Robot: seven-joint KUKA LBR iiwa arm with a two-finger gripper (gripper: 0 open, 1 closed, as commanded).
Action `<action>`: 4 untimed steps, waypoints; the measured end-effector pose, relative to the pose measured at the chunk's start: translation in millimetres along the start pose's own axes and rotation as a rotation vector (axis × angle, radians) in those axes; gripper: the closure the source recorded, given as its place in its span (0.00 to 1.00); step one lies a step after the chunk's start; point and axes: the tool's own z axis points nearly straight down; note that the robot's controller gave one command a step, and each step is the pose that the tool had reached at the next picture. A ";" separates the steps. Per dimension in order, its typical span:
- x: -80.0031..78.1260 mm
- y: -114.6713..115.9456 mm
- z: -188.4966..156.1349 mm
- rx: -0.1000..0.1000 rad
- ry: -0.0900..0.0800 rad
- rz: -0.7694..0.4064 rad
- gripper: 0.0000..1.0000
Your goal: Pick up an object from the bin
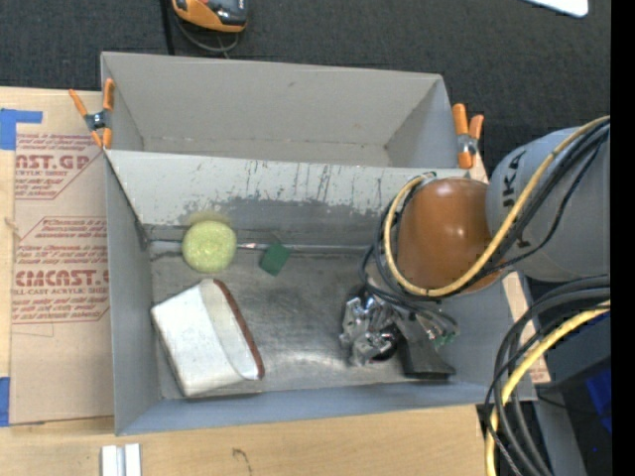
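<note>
So the grey metal bin [134, 266] takes up most of the shot, with scuffed, scratched paint along its back wall. The arm [556, 206] comes in from the right, a fat grey housing with black letters on it that get cut off by the cables; I can read a K and what looks like an A, nothing more. An orange-brown dome cover [442, 231] sits on the wrist with yellow and black cables looped around it. Below that the tool [369, 340] is down low over the bin floor in the near right part, all shiny metal bits, and honestly I can't tell if it's apart or together. Just right of it, touching or nearly, is a dark blocky piece [427, 360]; can't say if that's loose or part of the robot. Over on the left near side lies a white rectangular pad with a brown edge [198, 340], no label I can see. Behind it, by the back wall, there's a yellow-green ball [208, 245], and just beside that a small green block [274, 258], both well apart from the tool.
</note>
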 end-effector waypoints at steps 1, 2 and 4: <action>41.7 -103.7 -142.1 0.005 -0.004 -0.240 0.00; 41.6 -102.7 -141.3 0.003 -0.004 -0.242 0.00; 41.8 -79.0 -24.1 0.003 -0.003 -0.209 0.00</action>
